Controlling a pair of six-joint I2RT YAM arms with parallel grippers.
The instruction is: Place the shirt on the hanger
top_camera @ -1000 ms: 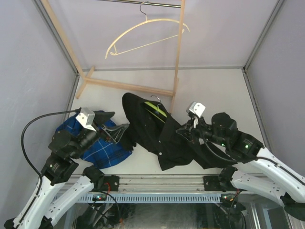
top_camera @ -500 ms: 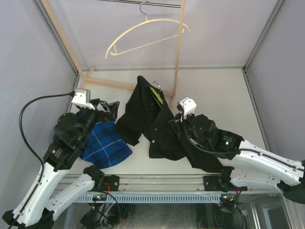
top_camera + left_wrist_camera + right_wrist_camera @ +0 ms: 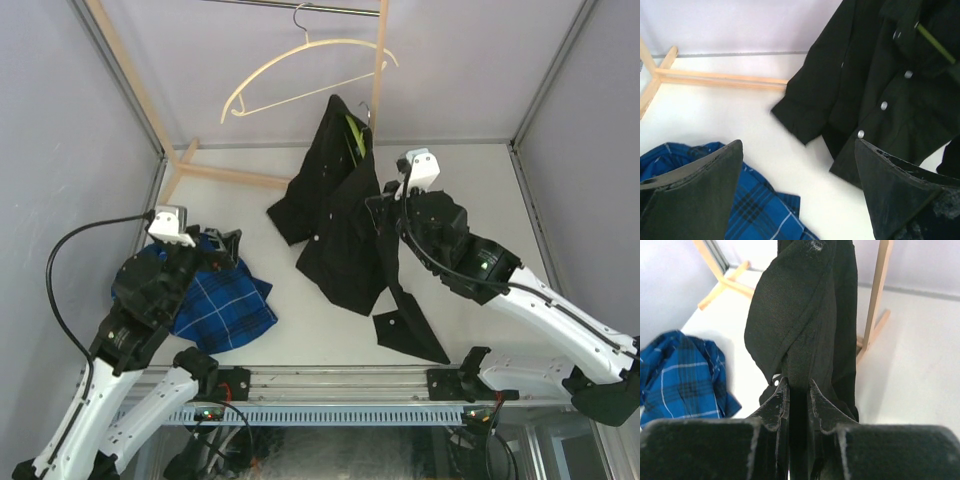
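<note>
Top external view, left to right: the left hand point(image 3: 225, 243), jaws wide apart and holding nothing, hovers at lower left over the blue plaid shirt point(image 3: 225, 305) lying on the counter point(image 3: 480, 200). At centre the shirt point(image 3: 335, 215) hangs raised, its collar at upper centre just beside the wooden post point(image 3: 377, 90), one tail trailing onto the counter below. The hanger point(image 3: 352, 135) shows as a green sliver inside the collar and a metal hook above it; how well it sits in the shoulders is hidden. The right hand point(image 3: 797, 387) is pinched together on a fold of the shirt. Recommendation: hold the garment level and clear of the post, then bring the free left hand to the near sleeve and draw that shoulder over the hanger arm, without snagging the plaid shirt.
</note>
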